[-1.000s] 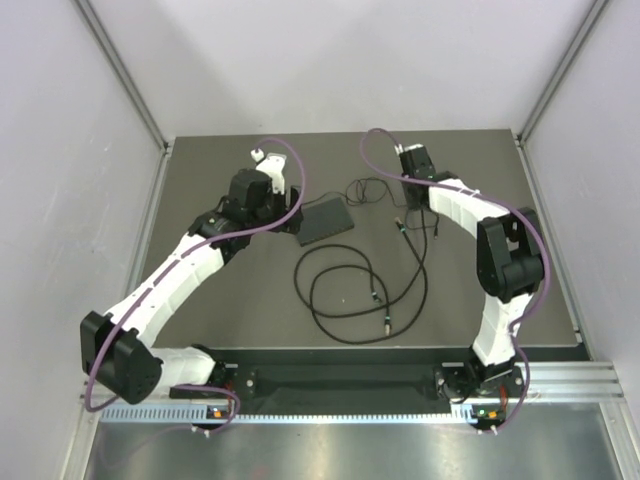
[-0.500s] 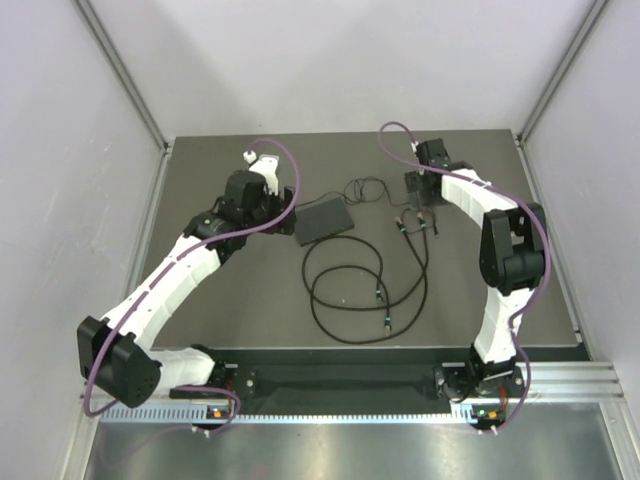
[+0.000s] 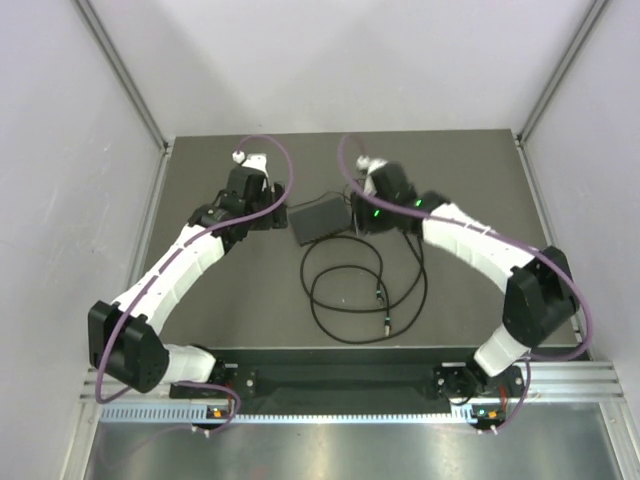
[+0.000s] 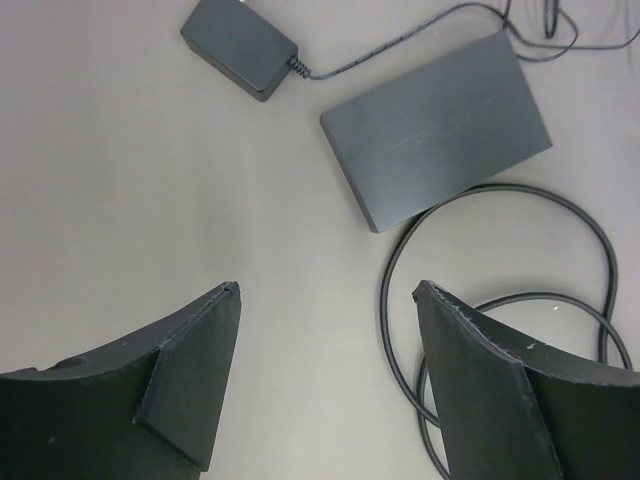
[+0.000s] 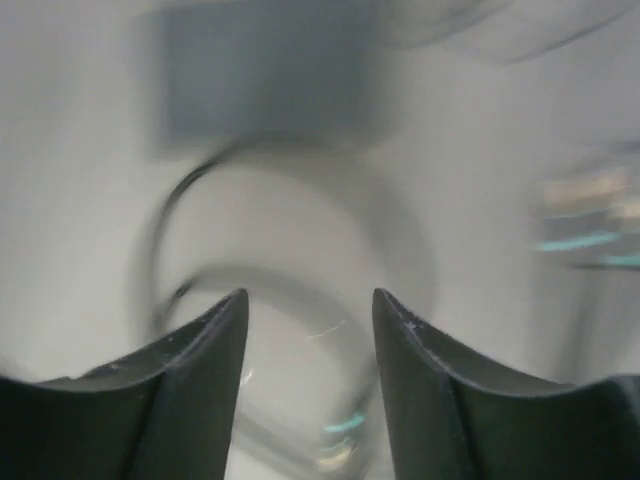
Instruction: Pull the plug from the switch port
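Note:
The switch (image 3: 316, 220) is a flat matte-black box lying at mid-table; it also shows in the left wrist view (image 4: 436, 130) and as a blur in the right wrist view (image 5: 262, 82). Its socket edge is not visible, so I cannot make out a plug in a port. A black cable (image 3: 345, 290) coils in front of it, with two loose ends (image 3: 380, 294) on the table. My left gripper (image 3: 272, 216) (image 4: 327, 290) is open just left of the switch, over bare table. Close to the switch's right end, my right gripper (image 3: 356, 214) (image 5: 309, 295) is open and empty.
A small black power adapter (image 4: 240, 45) lies beyond the left gripper, its thin cord (image 4: 390, 45) running behind the switch. Grey walls with metal rails enclose the dark mat (image 3: 480, 170). The right wrist view is smeared by motion.
The right arm swung left from the back right of the mat to the switch's right end, and its jaws went from nearly shut to open. The left gripper backed slightly away from the switch.

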Robot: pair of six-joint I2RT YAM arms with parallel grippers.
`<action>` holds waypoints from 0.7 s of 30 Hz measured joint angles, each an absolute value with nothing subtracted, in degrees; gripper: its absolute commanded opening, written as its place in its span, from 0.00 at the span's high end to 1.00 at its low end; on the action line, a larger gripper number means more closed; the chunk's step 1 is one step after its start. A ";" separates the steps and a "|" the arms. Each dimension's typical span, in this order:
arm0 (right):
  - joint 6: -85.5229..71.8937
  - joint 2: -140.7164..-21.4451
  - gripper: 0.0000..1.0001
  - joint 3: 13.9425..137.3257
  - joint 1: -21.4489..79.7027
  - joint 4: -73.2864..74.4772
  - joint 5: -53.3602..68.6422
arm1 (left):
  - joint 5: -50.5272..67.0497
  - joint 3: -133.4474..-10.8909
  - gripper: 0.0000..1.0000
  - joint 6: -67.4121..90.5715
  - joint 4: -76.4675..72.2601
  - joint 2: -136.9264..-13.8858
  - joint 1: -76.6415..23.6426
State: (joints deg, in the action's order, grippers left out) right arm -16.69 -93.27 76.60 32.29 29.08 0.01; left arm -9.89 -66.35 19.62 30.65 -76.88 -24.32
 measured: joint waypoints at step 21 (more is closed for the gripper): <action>-31.14 -98.10 1.00 54.76 38.50 14.52 -1.08 | -9.89 -64.99 0.25 19.75 30.96 -72.20 -23.97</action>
State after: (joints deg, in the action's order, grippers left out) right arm -31.14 -98.10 54.76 38.50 14.52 -1.08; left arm -9.89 -64.99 19.75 30.96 -72.20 -23.97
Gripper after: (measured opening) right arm 0.003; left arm 0.756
